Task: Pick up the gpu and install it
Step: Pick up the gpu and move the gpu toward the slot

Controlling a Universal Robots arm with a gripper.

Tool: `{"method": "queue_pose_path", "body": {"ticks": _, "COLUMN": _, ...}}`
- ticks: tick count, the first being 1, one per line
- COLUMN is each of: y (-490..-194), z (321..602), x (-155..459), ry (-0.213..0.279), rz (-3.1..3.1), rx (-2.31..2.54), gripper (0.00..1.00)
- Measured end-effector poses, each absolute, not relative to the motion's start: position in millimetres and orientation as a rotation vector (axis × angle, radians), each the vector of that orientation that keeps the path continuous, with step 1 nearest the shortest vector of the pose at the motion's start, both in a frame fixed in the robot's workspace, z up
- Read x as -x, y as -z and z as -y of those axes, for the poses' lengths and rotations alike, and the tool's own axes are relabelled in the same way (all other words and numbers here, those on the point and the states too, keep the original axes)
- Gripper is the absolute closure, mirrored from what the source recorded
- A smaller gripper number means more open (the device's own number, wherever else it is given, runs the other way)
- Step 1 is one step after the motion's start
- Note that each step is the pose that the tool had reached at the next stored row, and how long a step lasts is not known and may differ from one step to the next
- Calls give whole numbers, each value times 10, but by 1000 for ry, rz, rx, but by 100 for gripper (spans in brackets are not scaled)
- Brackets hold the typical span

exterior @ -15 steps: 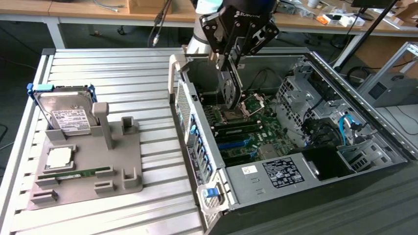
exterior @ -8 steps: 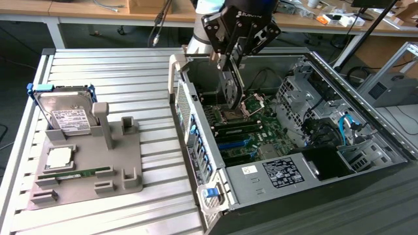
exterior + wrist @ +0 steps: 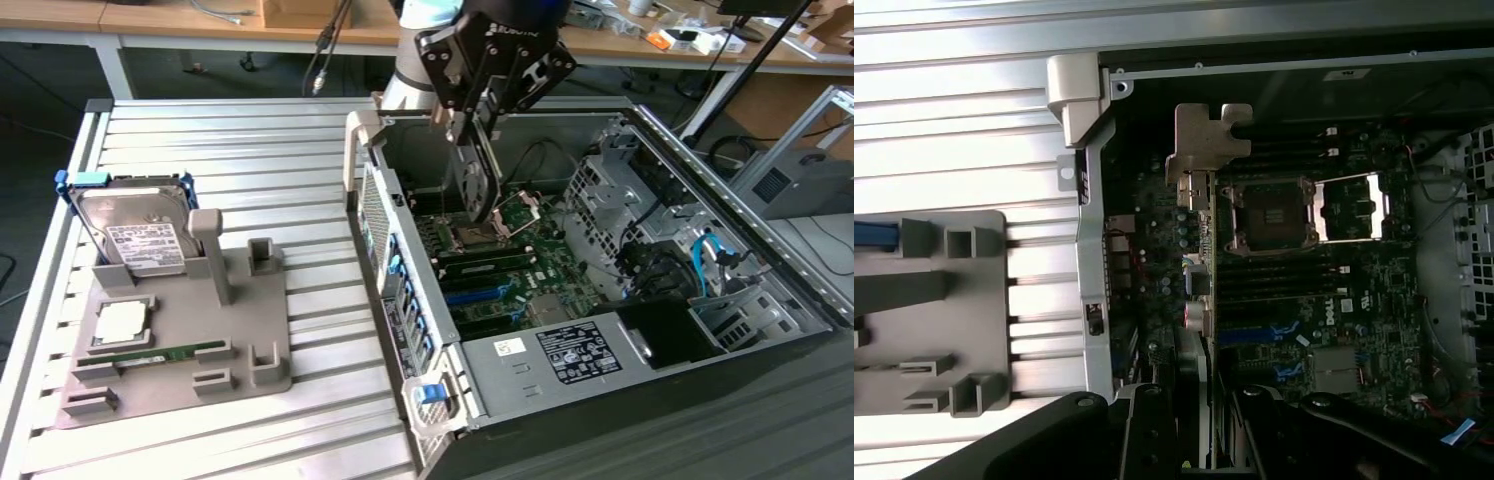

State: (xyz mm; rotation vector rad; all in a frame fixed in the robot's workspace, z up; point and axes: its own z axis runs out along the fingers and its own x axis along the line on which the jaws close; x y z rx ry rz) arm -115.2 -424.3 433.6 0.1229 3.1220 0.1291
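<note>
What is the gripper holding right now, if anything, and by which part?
The gripper holds the gpu by its upper edge, pinched across both faces. The card hangs edge-down above the motherboard.

A ribbed grey metal bench [image 3: 240, 140] spreads from 9 o'clock to the centre of the exterior view, evenly lit with a soft sheen. Along 12 o'clock runs a wooden desk [image 3: 160, 22] on white legs [image 3: 118, 68], with dark floor [image 3: 40, 95] beneath. At 3 o'clock an aluminium frame [image 3: 805, 125] stands by a grey cabinet [image 3: 801, 180].
</note>
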Motion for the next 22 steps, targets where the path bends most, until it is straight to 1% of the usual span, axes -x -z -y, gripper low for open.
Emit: {"method": "queue_pose_path", "body": {"ticks": 22, "y": -4301, "z": 4243, "x": 1011, "ry": -129, "rz": -3124, "rx": -123, "gripper": 73}}
